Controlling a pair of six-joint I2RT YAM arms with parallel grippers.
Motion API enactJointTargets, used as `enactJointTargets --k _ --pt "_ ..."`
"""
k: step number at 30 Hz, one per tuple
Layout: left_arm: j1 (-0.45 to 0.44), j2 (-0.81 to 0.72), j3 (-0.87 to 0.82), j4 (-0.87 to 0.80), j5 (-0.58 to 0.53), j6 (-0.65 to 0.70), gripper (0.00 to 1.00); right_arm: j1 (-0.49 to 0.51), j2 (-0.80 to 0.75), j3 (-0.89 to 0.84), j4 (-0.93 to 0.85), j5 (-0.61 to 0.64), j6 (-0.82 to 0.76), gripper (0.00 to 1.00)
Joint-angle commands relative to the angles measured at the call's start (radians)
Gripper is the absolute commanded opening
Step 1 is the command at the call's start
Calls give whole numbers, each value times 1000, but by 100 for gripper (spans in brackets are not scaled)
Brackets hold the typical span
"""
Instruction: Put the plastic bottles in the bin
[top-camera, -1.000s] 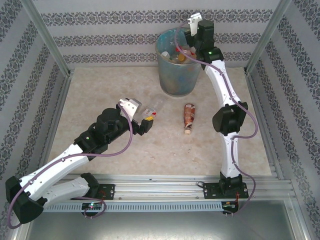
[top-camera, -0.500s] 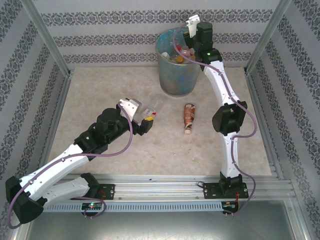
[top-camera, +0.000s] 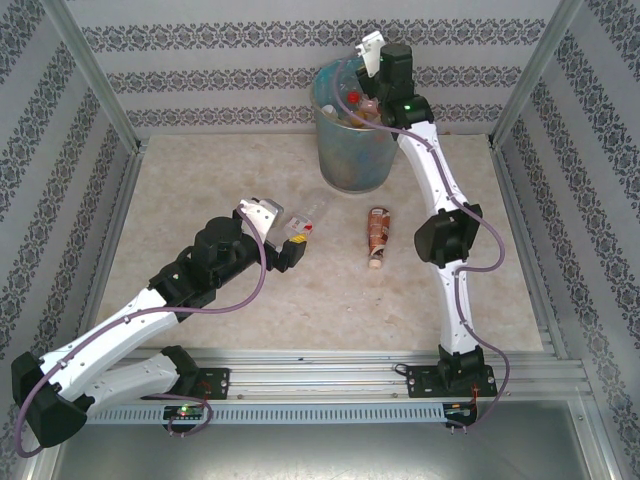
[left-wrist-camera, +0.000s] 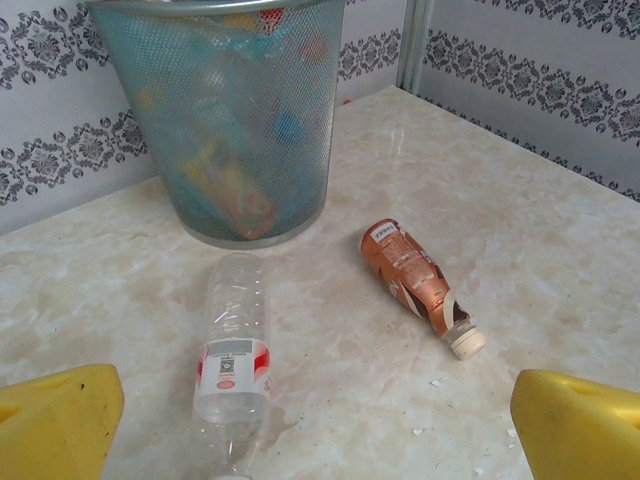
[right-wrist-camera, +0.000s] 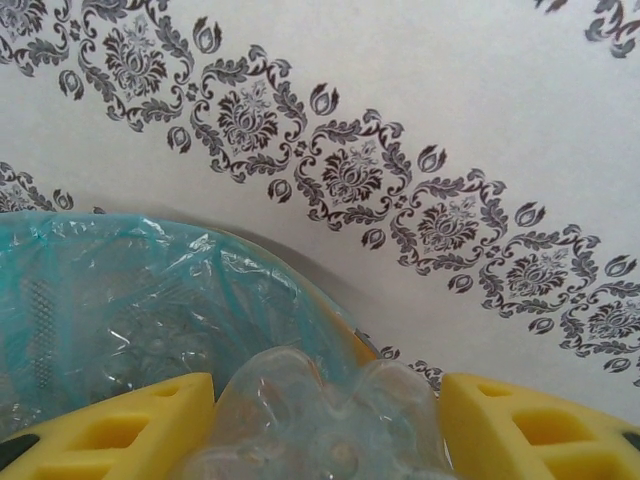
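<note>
- Right wrist view: the right tool (right-wrist-camera: 325, 435) is pinching 1 clear bottle (right-wrist-camera: 300, 400) between its yellow fingers (right-wrist-camera: 110, 430), the lobed base filling the gap; just beneath lies the bin (right-wrist-camera: 150, 300), its blue bag lining in sight, so I judge the bottle hangs over the bin's mouth, not yet let go
- Left wrist view: the left tool (left-wrist-camera: 318, 430) is spread wide and holds nothing; it hovers well above the bench (left-wrist-camera: 520, 200), facing a clear bottle with a red-and-white label (left-wrist-camera: 233, 350) that lies on its side just ahead
- Outward from there: a brown-labelled bottle (left-wrist-camera: 415, 280) with a pale cap lies on its side to the right of the labelled clear one, apart from it; both lie near the foot of the bin, touching neither it nor each other
- Done, as I judge it: most of the job; several bottles show as coloured shapes through the mesh and at the bin's mouth in the top external view
- Left to do, as I judge it: the drop of the held bottle; then 2 pickups from the bench, each carried to the bin
- Count: 2 tools; 1 bin; 1 bottle in the right tool; 2 bottles on the bench; several inside the bin, too jumbled to number
</note>
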Motion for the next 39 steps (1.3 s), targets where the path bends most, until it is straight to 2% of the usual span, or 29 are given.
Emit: enactJointTargets --k 1,4,9,12,16,27,32,36,38,39 --pt "10 6 5 -16 7 2 100 56 146 -67 -324 -88 30 49" --pt "10 6 9 -16 11 4 100 67 124 -41 -325 -104 69 57" --pt "10 15 15 -8 11 12 100 106 18 8 -281 -168 125 80" --pt "11 25 18 -1 18 9 100 129 -46 35 -254 -259 163 86" --pt "10 29 16 13 34 -10 100 153 -101 36 -218 -302 177 90" --pt "12 -19 6 -24 -35 -16 100 148 -75 38 -227 -224 166 90" --pt "11 -43 -10 -31 -51 -24 99 145 -45 29 -269 -232 198 83" --pt "12 -48 -20 -32 -52 -42 99 155 -50 -25 -272 -212 202 71" --pt "12 -49 -22 -35 -49 -44 99 164 -52 -29 -279 -190 188 73" --pt "12 -48 -20 -38 -51 -44 99 171 -53 -30 -282 -175 172 78"
